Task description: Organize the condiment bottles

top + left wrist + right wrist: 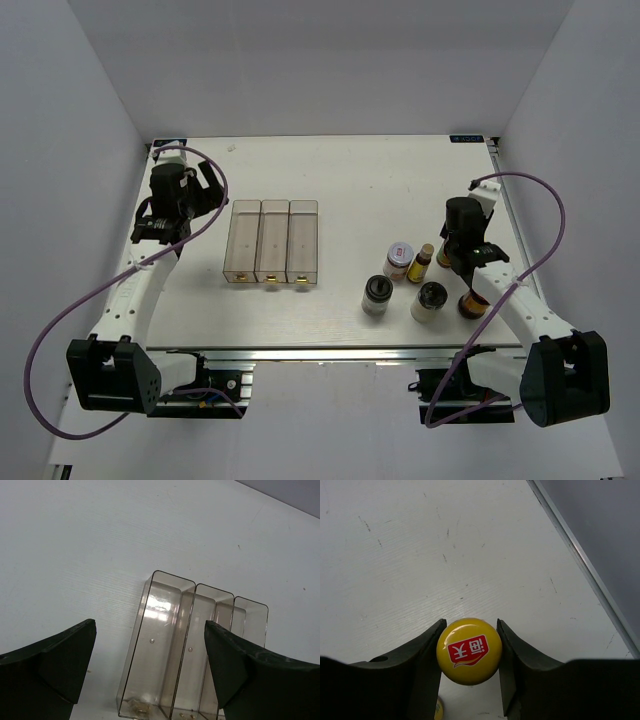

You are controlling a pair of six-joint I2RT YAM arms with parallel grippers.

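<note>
In the right wrist view my right gripper (pixel 469 651) is shut on the round yellow cap (pixel 468 651) of a condiment bottle, one finger pressing each side; the cap carries a red label. From above, that gripper (pixel 458 256) covers this bottle at the table's right side. Around it stand a tiny yellow-capped bottle (pixel 424 262), a white jar (pixel 399 260), two black-lidded shakers (pixel 376 294) (pixel 429 300) and a dark jar (pixel 471 303). My left gripper (pixel 150 630) is open and holds nothing, hanging to the left of the clear three-compartment tray (pixel 165 645).
The clear tray (pixel 273 243) lies left of centre with its compartments holding only small bits of debris. The table's metal right edge (pixel 585 565) runs close to the right gripper. Purple cables loop beside both arms.
</note>
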